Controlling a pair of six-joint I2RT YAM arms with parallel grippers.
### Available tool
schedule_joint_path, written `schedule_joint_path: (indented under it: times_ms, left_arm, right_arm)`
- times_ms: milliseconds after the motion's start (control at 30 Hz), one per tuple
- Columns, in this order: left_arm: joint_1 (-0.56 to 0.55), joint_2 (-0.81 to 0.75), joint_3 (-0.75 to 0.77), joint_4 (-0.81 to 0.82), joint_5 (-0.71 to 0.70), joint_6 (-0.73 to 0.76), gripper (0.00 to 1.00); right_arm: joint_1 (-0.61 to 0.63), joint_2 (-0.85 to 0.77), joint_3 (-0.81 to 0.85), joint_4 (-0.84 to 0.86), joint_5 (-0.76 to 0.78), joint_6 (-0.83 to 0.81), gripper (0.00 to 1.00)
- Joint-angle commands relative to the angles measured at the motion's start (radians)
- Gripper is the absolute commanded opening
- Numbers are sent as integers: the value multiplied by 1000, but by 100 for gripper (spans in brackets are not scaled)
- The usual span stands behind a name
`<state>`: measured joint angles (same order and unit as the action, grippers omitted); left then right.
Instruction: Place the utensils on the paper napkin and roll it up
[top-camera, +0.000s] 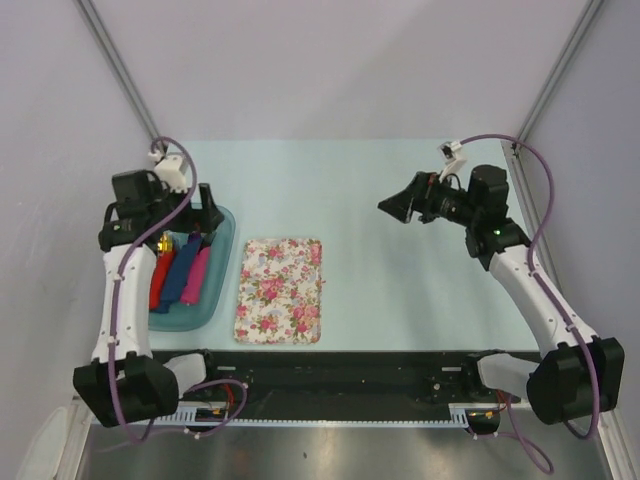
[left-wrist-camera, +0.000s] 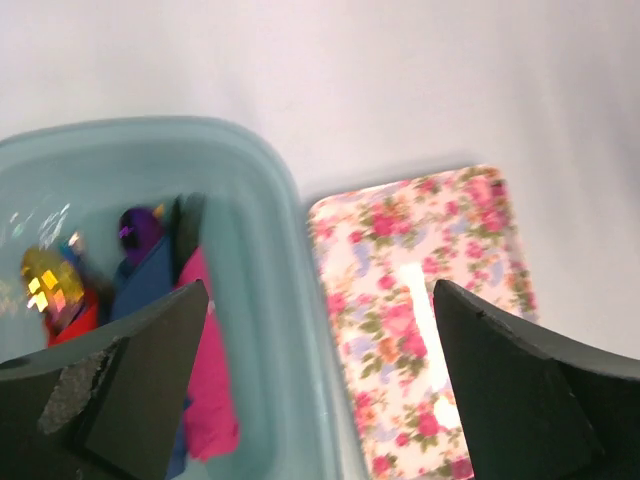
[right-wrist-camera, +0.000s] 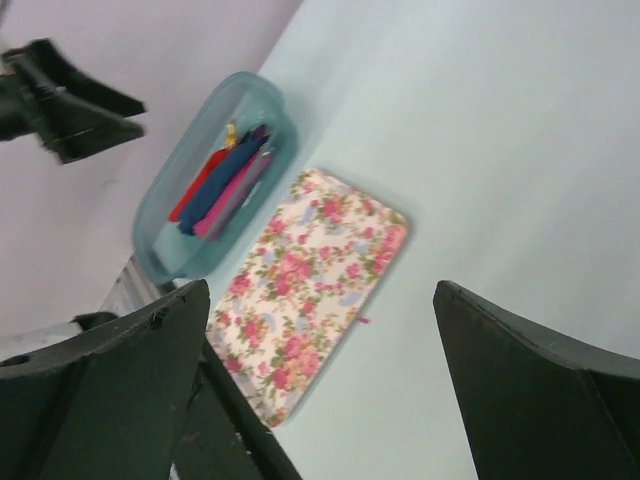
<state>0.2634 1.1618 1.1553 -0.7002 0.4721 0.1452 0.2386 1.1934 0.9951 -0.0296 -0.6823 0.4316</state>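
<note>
Left gripper (top-camera: 198, 212) gapes empty above a rounded, translucent, perhaps plastic tray (top-camera: 190, 318); right gripper (top-camera: 398, 208) gapes too.

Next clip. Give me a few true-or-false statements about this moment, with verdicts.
1. The left gripper hovers over the tray. True.
2. The floral mat lies inside the tray. False: it lies on the table, beside the tray.
3. The right gripper holds a spoon. False: it is open and empty.
4. Red, blue and pink pieces lie in the tray. True.
</note>
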Motion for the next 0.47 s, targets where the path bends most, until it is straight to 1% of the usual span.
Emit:
schedule_joint_path:
  times_ms: [0, 33, 67, 100, 167, 200, 300, 433]
  left_arm:
    - [-183, -36, 58, 42, -192, -139, 100]
    - [-257, -34, 55, 44, -220, -156, 100]
    - [-307, -31, 50, 51, -257, -170, 100]
    - [-381, -28, 29, 54, -320, -186, 100]
    - [-446, -10, 3, 62, -369, -205, 100]
    - [-470, -11, -40, 73, -371, -216, 100]
    - [-492, -22, -106, 117, -337, -214, 100]
    - [-521, -30, -101, 114, -372, -211, 100]
  right_arm:
    - [-85, -63, -13, -145, 56, -106, 100]
    - [-97, -75, -16, -189, 75, -128, 100]
    - [-108, -83, -32, -208, 107, -180, 100]
    - [-119, -89, -41, -228, 124, -201, 100]
    - [-153, -115, -79, -259, 160, -243, 100]
    - [-160, -126, -90, -271, 170, -287, 100]
    - [-177, -179, -131, -317, 199, -358, 100]
    - [-177, -239, -139, -371, 227, -418, 100]
